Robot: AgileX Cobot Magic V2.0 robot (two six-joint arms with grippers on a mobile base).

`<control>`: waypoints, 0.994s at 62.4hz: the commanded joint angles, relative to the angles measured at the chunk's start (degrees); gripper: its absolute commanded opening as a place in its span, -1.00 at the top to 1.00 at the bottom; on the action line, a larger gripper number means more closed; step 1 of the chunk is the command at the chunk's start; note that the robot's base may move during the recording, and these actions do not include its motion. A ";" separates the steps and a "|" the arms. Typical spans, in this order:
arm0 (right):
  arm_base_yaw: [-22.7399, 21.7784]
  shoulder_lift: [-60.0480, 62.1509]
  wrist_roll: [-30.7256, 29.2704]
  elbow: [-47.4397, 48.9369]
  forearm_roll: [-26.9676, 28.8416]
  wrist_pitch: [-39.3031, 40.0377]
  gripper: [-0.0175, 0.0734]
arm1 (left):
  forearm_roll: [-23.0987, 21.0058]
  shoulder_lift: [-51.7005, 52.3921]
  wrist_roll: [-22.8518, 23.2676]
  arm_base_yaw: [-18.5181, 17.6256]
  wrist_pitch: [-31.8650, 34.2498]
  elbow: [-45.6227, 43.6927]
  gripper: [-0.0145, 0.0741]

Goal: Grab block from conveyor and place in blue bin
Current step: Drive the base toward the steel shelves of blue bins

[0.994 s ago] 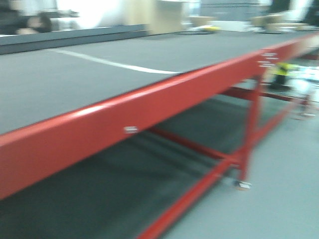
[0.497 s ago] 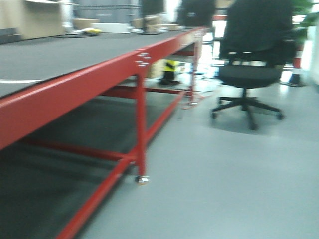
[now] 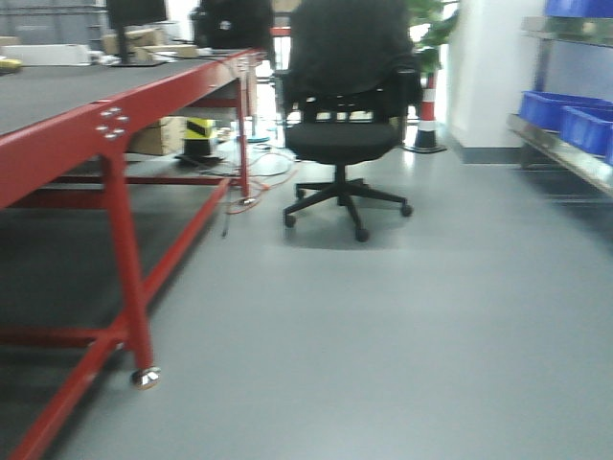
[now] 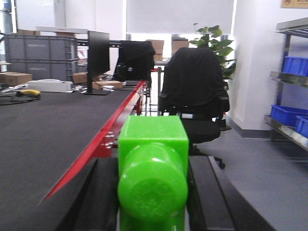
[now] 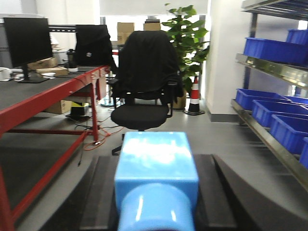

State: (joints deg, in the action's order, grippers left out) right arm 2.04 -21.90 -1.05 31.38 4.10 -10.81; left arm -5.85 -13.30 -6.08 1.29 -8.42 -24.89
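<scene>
The conveyor (image 3: 43,96), a dark grey belt on a red frame, runs along the left and also shows in the left wrist view (image 4: 43,125). My left gripper (image 4: 153,166) is shut on a bright green block (image 4: 153,142) between its black fingers (image 4: 103,192). The right gripper (image 5: 156,161) is shut on a light blue block (image 5: 156,144). Blue bins (image 3: 565,105) stand on a metal shelf at the right, seen closer in the right wrist view (image 5: 269,48). Neither gripper shows in the front view.
A black office chair (image 3: 340,125) stands on the grey floor ahead, beside the conveyor's red leg (image 3: 129,278). Cables (image 3: 254,182) and a cardboard box (image 3: 158,136) lie under the belt's far end. An orange-white cone (image 3: 426,115) and a plant (image 5: 185,29) stand behind.
The front view has swung right, away from the belt's top. The chair now appears nearer the centre, and the shelf with blue bins has come into view.
</scene>
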 commanded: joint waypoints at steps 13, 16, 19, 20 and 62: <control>-0.01 0.27 -0.56 0.37 -0.29 0.96 0.95 | -0.45 0.08 0.20 -0.30 0.77 0.01 0.92; -0.01 0.27 -0.56 0.37 -0.29 0.96 0.95 | -0.45 0.08 0.20 -0.30 0.77 0.01 0.92; -0.01 0.27 -0.56 0.37 -0.29 0.96 0.95 | -0.45 0.08 0.20 -0.30 0.77 0.01 0.92; -0.01 0.27 -0.56 0.37 -0.29 0.96 0.95 | -0.45 0.08 0.20 -0.30 0.77 0.01 0.92; -0.01 0.27 -0.56 0.37 -0.29 0.96 0.95 | -0.45 0.08 0.20 -0.30 0.77 0.01 0.92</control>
State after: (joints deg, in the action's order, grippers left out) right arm 2.04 -21.90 -1.05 31.38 4.10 -10.81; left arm -5.85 -13.30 -6.08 1.29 -8.42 -24.89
